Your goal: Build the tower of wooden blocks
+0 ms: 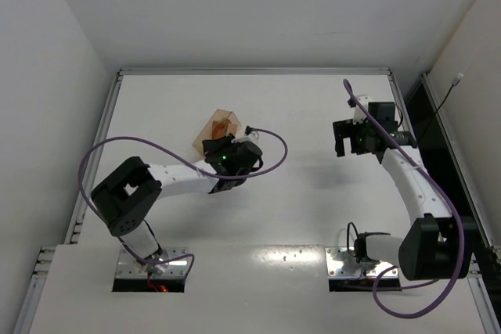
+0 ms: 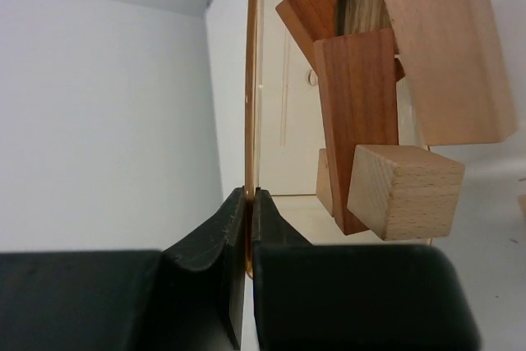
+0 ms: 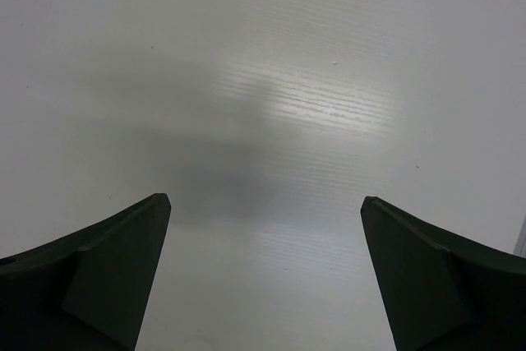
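My left gripper [image 1: 213, 145] is shut on the thin wall of a clear amber plastic container [image 1: 221, 127], left of the table's middle. In the left wrist view the amber wall [image 2: 251, 80] runs up from between the closed jaws of the gripper [image 2: 249, 203]. Several wood blocks lie jumbled inside: a pale cube [image 2: 407, 191], a reddish-brown bar [image 2: 357, 113], a large pale block [image 2: 444, 47]. No tower shows in any view. My right gripper [image 1: 343, 140] is open and empty above bare table; the right wrist view [image 3: 263, 199] shows nothing between its fingers.
The white table [image 1: 297, 209] has a raised metal rim at the back [image 1: 258, 71] and white walls on the left and behind. A dark gap [image 1: 427, 115] runs along the right edge. Purple cables loop around both arms.
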Motion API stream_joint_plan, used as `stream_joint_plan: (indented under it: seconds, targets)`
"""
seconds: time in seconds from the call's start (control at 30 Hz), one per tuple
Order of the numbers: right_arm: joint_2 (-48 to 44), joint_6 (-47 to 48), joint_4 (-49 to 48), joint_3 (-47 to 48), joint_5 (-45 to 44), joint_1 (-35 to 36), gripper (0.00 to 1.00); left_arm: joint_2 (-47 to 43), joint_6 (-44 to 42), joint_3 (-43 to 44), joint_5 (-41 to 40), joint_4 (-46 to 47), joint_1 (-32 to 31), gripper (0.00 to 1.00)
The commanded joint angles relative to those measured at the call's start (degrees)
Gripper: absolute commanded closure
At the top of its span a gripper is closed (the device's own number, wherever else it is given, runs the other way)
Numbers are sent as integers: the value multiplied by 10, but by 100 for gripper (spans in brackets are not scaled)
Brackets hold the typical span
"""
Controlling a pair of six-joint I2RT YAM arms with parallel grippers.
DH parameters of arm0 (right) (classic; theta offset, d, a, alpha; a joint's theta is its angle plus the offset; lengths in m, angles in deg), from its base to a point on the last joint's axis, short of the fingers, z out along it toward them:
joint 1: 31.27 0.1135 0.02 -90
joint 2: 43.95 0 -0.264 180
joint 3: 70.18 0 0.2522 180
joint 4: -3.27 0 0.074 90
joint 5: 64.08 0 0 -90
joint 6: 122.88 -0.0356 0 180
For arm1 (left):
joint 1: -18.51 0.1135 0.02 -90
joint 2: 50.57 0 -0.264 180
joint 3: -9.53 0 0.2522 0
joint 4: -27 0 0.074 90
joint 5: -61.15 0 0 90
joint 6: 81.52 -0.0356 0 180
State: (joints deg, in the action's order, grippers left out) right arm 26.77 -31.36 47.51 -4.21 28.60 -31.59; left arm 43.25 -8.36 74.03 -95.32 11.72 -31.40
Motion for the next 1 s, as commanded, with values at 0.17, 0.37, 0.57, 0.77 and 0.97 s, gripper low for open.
stream_joint_plan:
  seconds: [0.17,0.37,0.57,0.77,0.97]
  targets:
    - [-17,2,-17,-2,8,-9,1,34,-217,-46,-140,283,-76,100]
    - [-23,2,-17,-8,13,-14,1,80,-366,-101,-158,477,-87,100]
    - [-23,2,-17,-8,18,-20,1,104,-471,-137,-163,631,-99,100]
    - [-23,2,-17,-8,18,-20,1,99,-479,-131,-175,635,-92,100]
    - [-12,2,-15,-2,24,-20,1,87,-433,-128,-176,575,-166,100]
